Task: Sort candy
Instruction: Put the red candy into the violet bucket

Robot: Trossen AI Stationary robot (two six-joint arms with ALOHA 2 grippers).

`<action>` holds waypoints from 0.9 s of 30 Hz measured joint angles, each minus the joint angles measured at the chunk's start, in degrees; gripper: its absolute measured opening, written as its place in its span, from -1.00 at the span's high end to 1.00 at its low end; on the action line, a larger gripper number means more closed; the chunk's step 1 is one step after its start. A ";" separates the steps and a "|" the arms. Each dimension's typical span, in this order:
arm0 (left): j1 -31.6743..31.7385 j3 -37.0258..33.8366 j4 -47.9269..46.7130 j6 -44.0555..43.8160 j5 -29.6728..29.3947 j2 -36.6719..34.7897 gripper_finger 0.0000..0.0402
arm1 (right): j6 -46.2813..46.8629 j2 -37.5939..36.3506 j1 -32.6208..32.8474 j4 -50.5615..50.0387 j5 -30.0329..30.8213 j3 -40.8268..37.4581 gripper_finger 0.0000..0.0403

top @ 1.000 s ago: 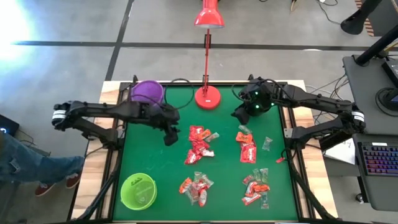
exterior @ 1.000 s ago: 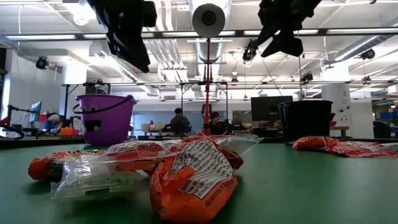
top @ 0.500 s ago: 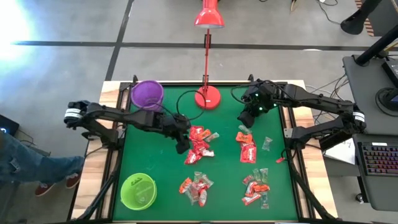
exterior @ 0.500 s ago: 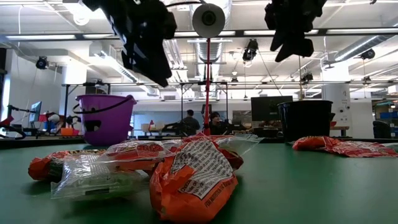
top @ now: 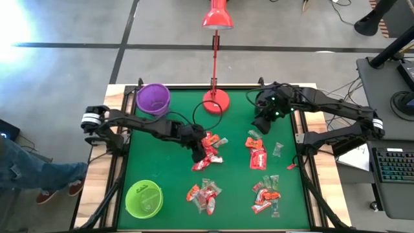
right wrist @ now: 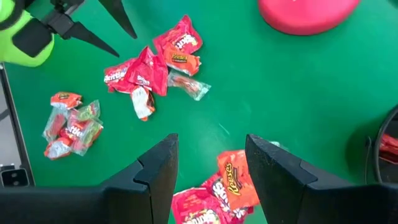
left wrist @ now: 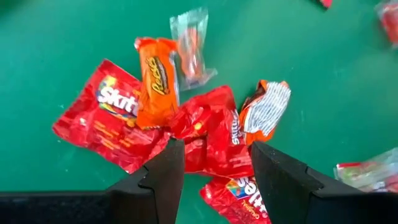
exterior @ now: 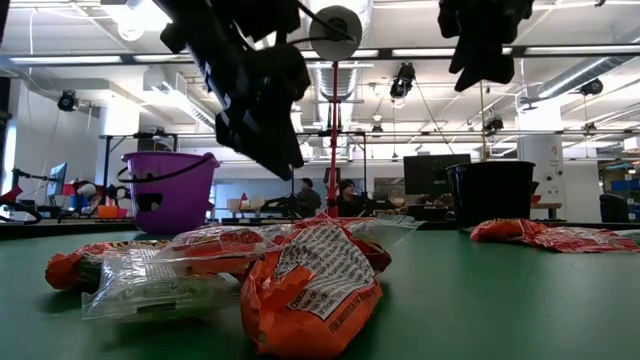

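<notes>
The candy lies in four heaps on the green mat: one at mid-table (top: 208, 150), one to its right (top: 257, 150), and two nearer the front (top: 204, 194) (top: 266, 194). My left gripper (top: 198, 153) hangs open just above the left edge of the mid-table heap. In the left wrist view (left wrist: 214, 165) its fingers stand either side of red Skittles packs (left wrist: 211, 134), beside an orange Reese's pack (left wrist: 155, 81). In the low view it (exterior: 268, 150) is clear of the table. My right gripper (top: 262, 123) is open and raised over the mat's far right (right wrist: 211, 162).
A purple cup (top: 154, 97) stands at the far left corner and a green cup (top: 143, 197) at the near left. The red lamp base (top: 216, 101) sits at the far middle. A black cup (exterior: 490, 190) stands far right, under my right arm.
My left gripper has swung from beside the purple cup toward the table's right and come down over the mid-table candy heap, staying open. My right gripper has drifted a little toward the right edge. The candy has not moved.
</notes>
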 joint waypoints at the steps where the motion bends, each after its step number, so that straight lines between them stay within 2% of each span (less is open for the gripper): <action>1: -0.11 0.00 0.03 -0.02 0.03 0.35 0.16 | 0.02 -0.28 0.00 -0.41 0.02 0.00 0.12; 19: -0.39 0.00 3.43 -0.35 0.12 7.73 0.16 | 0.18 -1.92 -0.02 -1.68 0.02 -0.02 0.12; 27: -0.38 0.07 6.28 -1.51 2.88 10.31 0.16 | 0.31 -1.96 -0.02 -1.70 0.02 -0.02 0.12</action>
